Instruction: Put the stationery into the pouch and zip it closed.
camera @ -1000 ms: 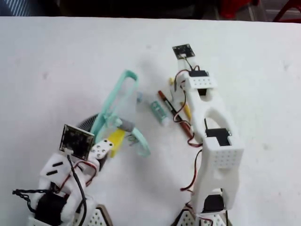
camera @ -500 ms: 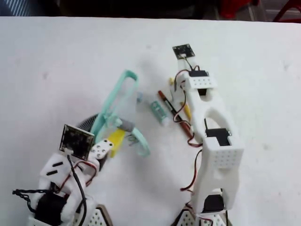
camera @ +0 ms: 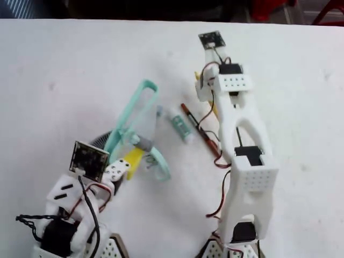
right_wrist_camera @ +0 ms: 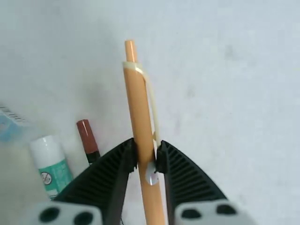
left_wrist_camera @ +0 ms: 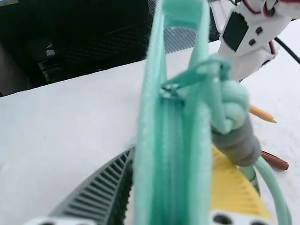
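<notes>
The pouch [camera: 141, 119], mint green with see-through sides, stands on edge on the white table [camera: 64, 64] just in front of the left arm. Its mouth faces up, and whether anything lies inside cannot be made out. In the left wrist view the pouch [left_wrist_camera: 173, 140] runs up out of frame, so its far end is cut off. Its zip pull [left_wrist_camera: 187, 80] sits partway along the rim, and a green cord [camera: 160, 164] with a grey toggle [left_wrist_camera: 236, 143] hangs at its side.

The left gripper [left_wrist_camera: 173, 157] pinches the pouch's near end between one black finger and one yellow finger.

Beside the pouch lies a glue stick [camera: 181, 128], and just past that a brown pen [camera: 198, 130] whose lower end runs under the right arm's wires. Both rest on the table, outside the pouch.

An orange pen [right_wrist_camera: 139, 117] is clamped between the black fingers of the right gripper [right_wrist_camera: 146, 150], off the table and well apart from the pouch. Its lower part shows between the fingers. From the left wrist its tip [left_wrist_camera: 261, 114] pokes out under the right arm. In the high view the wrist covers most of that pen and the gripper holding it
</notes>
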Robot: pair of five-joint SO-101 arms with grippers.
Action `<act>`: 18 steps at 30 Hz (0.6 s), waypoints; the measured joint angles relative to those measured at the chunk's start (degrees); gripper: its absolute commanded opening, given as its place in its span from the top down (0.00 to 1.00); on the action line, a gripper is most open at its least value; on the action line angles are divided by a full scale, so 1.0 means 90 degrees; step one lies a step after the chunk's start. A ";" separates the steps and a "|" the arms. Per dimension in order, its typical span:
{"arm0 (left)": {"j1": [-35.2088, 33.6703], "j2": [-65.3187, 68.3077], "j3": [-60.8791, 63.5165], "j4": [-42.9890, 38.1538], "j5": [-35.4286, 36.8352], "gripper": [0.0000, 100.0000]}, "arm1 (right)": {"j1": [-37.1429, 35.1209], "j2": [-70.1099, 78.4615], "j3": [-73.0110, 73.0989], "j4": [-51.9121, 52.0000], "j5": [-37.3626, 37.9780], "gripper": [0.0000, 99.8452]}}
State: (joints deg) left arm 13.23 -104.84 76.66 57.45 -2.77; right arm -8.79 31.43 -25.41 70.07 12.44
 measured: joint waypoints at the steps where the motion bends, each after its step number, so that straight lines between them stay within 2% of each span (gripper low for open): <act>1: 0.0000 0.0000 0.0000 0.0000 0.0000 0.75 | 0.0000 0.0000 -0.0293 0.0254 0.0000 0.98; 11: -0.0010 0.0000 0.0000 0.0000 0.0000 0.75 | -0.0215 0.0000 -0.3380 0.2774 0.0000 0.98; 18: -0.0010 0.0000 0.0000 0.0000 0.0000 0.75 | -0.0508 -0.0010 -0.4024 0.3018 0.0000 0.98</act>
State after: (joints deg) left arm 13.14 -104.84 76.66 57.45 -2.77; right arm -13.36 31.34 -61.63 97.23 12.44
